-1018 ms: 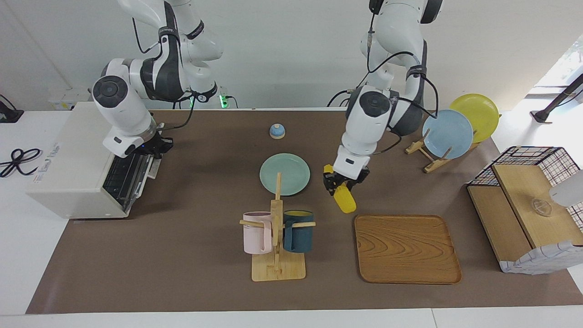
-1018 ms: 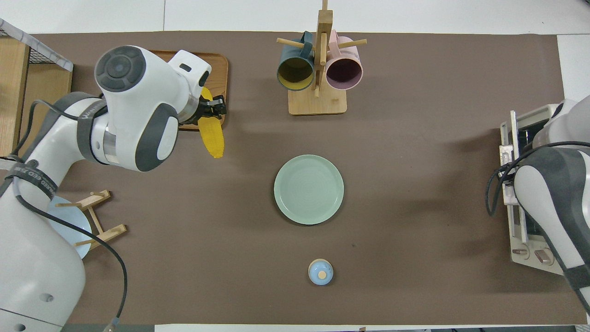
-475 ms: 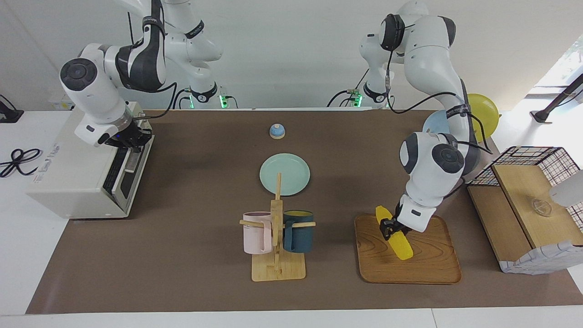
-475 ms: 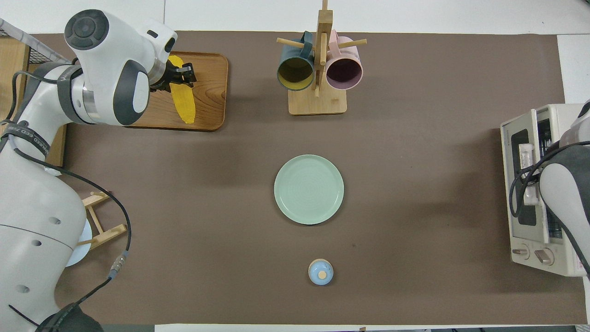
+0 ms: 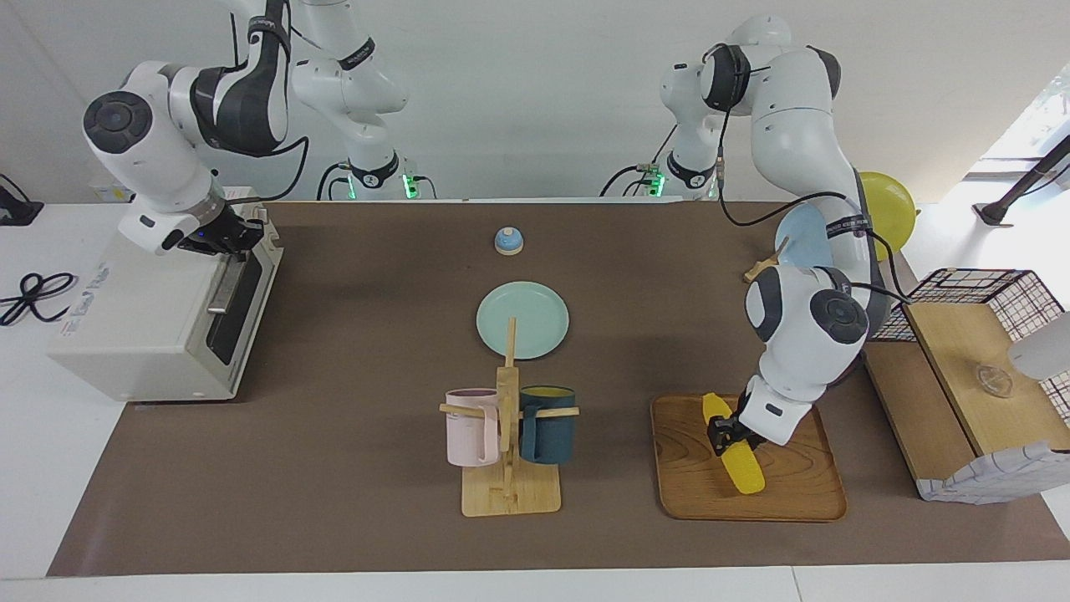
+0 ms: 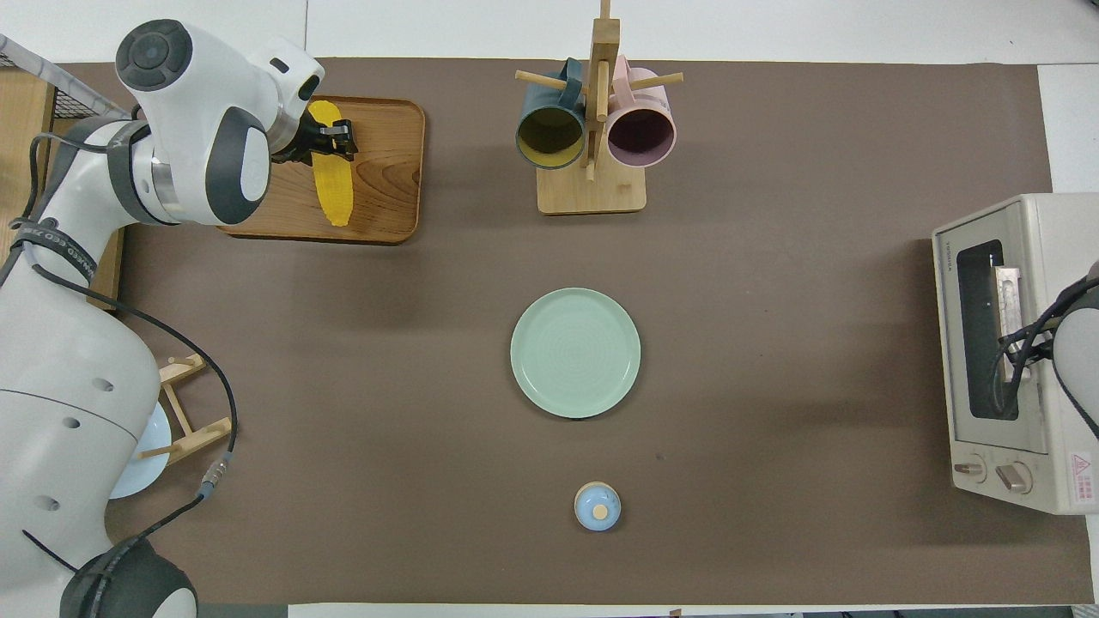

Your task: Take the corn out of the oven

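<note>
Now corn [image 5: 734, 446] lies clamped in left end effector [image 5: 724, 431].

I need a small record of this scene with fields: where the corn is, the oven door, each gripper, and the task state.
corn: on the wooden tray, out of the oven
oven: at the right arm's end of the table, door closed
left gripper: over the tray, fingers shut on the corn
right gripper: shut, at the oven's door handle
task state: corn is out, not yet released
</note>
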Robot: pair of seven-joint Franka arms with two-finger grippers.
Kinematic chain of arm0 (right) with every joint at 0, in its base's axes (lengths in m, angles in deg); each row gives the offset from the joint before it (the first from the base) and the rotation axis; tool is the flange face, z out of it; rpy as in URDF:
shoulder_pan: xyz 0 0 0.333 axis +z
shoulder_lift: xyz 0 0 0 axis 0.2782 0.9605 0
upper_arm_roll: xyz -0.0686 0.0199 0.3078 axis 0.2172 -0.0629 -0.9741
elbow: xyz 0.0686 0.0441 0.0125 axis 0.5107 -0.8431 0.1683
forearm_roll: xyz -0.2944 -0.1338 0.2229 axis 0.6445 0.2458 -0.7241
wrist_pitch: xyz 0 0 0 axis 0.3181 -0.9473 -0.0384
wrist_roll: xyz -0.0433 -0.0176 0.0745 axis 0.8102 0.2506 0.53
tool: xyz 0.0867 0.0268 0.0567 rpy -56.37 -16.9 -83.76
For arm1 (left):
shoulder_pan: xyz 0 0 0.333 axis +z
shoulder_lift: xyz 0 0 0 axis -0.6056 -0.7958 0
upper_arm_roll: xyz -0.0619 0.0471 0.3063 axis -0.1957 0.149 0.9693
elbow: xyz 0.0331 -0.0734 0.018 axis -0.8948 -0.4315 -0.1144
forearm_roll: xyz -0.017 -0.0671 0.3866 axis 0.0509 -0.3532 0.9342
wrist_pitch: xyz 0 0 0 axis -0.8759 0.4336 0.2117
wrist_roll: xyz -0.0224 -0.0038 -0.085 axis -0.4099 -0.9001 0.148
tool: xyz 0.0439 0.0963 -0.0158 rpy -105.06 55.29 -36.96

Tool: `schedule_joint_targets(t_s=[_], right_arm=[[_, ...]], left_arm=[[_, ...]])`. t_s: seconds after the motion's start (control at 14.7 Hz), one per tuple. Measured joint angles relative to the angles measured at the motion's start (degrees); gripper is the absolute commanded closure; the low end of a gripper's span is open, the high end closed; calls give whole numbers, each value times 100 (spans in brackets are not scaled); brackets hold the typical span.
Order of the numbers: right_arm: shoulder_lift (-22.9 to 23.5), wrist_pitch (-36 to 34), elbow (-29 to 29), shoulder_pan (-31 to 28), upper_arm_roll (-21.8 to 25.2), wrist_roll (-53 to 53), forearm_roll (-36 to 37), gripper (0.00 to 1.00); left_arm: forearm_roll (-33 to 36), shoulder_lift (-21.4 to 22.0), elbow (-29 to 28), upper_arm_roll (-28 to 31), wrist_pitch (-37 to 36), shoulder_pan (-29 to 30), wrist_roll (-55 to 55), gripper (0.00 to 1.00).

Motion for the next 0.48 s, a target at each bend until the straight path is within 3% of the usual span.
schedule_joint_targets(t_s=[0.14, 0.27, 0.34, 0.41, 0.48], right_arm=[[-74, -226, 164, 8, -29, 0, 0, 84], [-98, -367, 344, 11, -59, -3, 0, 63], [-98, -445, 459, 14, -103, -5, -12, 53], [-95, -540, 595, 16, -170, -5, -78, 44], [-92, -670, 738, 21, -232, -5, -218, 28]], left_arm=[[0, -42, 0, 0, 111, 34, -153, 100], [0, -88, 0, 0, 247, 49, -199, 100], [0, -96, 0, 0, 272, 51, -204, 89], [0, -98, 0, 1, 287, 52, -205, 1], [-3, -98, 0, 1, 306, 54, -205, 0]])
